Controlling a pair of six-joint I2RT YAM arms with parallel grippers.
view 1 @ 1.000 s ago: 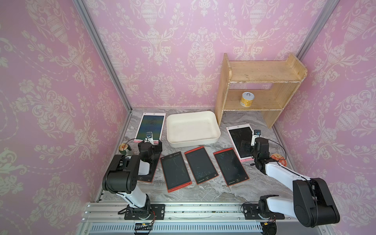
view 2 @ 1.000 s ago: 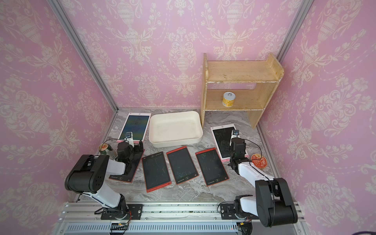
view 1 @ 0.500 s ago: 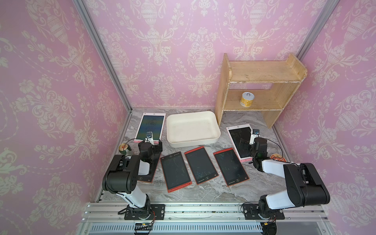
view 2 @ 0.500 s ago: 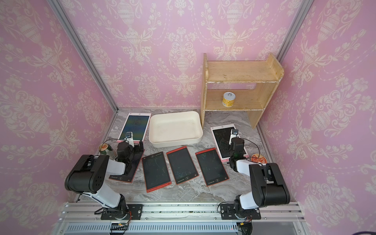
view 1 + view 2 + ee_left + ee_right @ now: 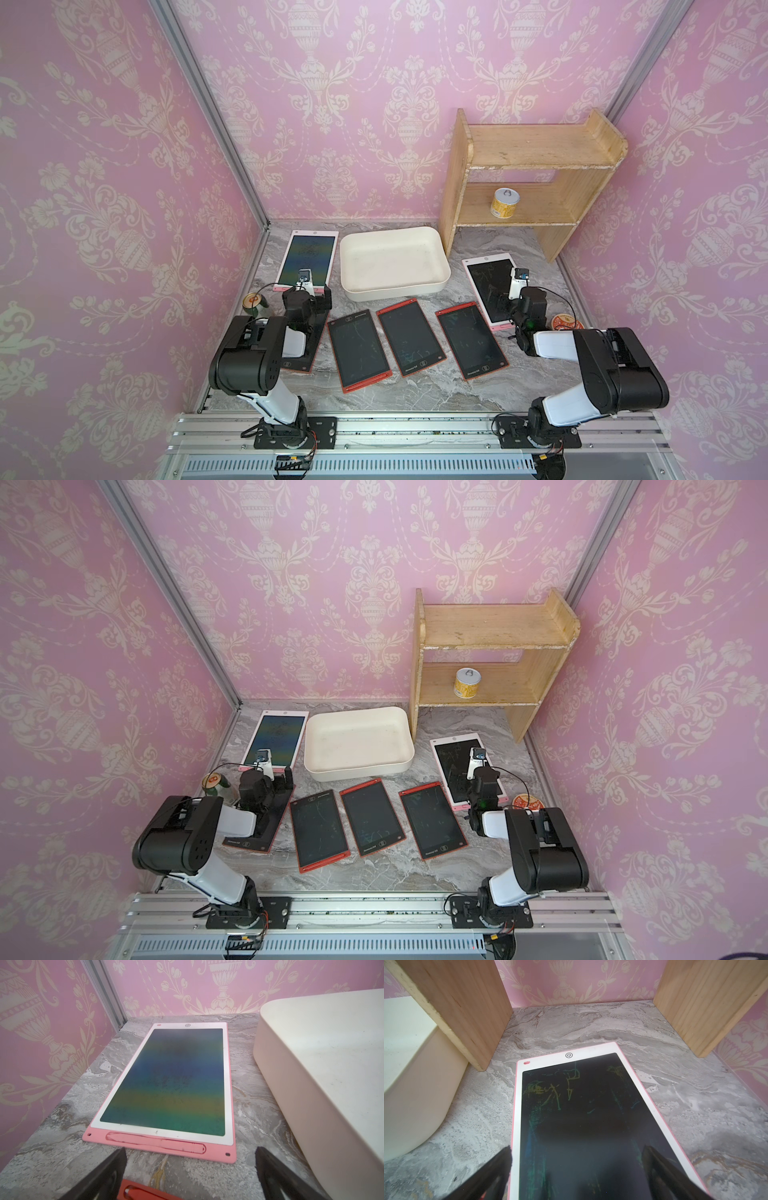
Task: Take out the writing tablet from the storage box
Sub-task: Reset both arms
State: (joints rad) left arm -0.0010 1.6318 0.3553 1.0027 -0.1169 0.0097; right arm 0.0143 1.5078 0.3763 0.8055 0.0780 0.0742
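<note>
At the back of the grey marbled worktop (image 5: 415, 390), the off-white rectangular plastic storage box (image 5: 395, 291) stands just beside the wooden two-tier shelf (image 5: 532, 153), and every writing tablet in view lies flat outside it: three red-framed writing tablets (image 5: 359, 349) (image 5: 409, 336) (image 5: 471, 340) in a row just before the box, a rainbow-screened pink-framed tablet (image 5: 305, 257) just left of it, and a dark-screened pink-framed tablet (image 5: 488, 286) right of it. Near the box's front left corner the left pincer (image 5: 190, 1153) hangs wide and empty over a fourth red-edged tablet (image 5: 272, 829); right of the box the right pincer (image 5: 577, 1151) gapes equally wide, empty, over the dark-screened tablet.
</note>
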